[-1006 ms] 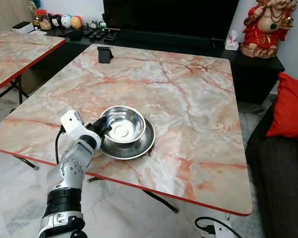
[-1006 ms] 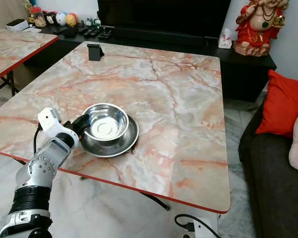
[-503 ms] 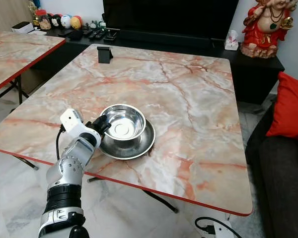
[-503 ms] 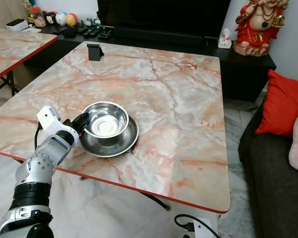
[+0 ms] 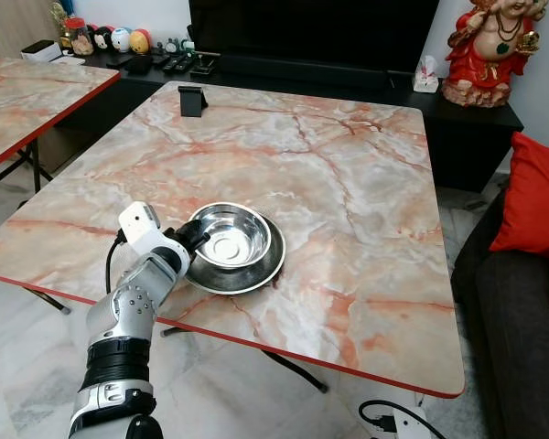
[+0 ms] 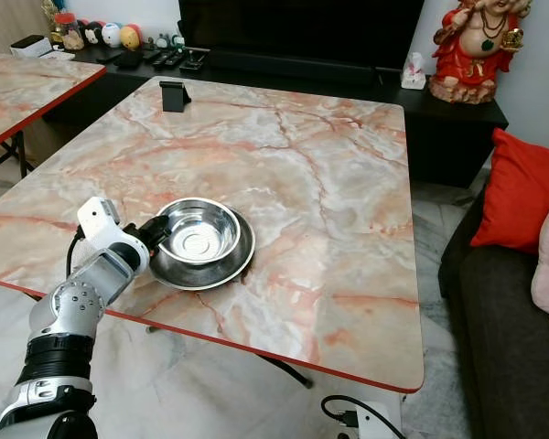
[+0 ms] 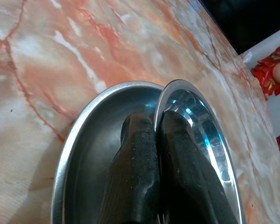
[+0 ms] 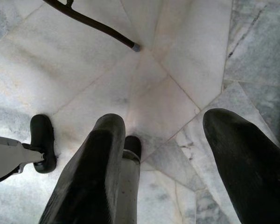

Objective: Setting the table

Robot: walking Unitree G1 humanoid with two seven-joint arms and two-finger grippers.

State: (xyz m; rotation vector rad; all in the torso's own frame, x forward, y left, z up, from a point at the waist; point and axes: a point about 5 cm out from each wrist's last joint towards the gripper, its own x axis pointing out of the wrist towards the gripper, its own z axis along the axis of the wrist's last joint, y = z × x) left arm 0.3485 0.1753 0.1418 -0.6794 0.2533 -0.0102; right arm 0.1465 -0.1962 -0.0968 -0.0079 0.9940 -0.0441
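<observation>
Left gripper (image 7: 156,140) fingers (image 7: 135,154) closed on the near rim of the shiny steel bowl (image 5: 230,235), which sits nested in the round steel plate (image 5: 256,274) on the marble-patterned desk (image 5: 366,183). Right gripper (image 8: 170,154) fingers spread apart.

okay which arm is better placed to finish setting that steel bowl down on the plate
Left. The left tool is shut on the steel bowl rim, one finger inside and one outside, with the bowl over the plate on the table. The right tool hangs open over the floor.
</observation>
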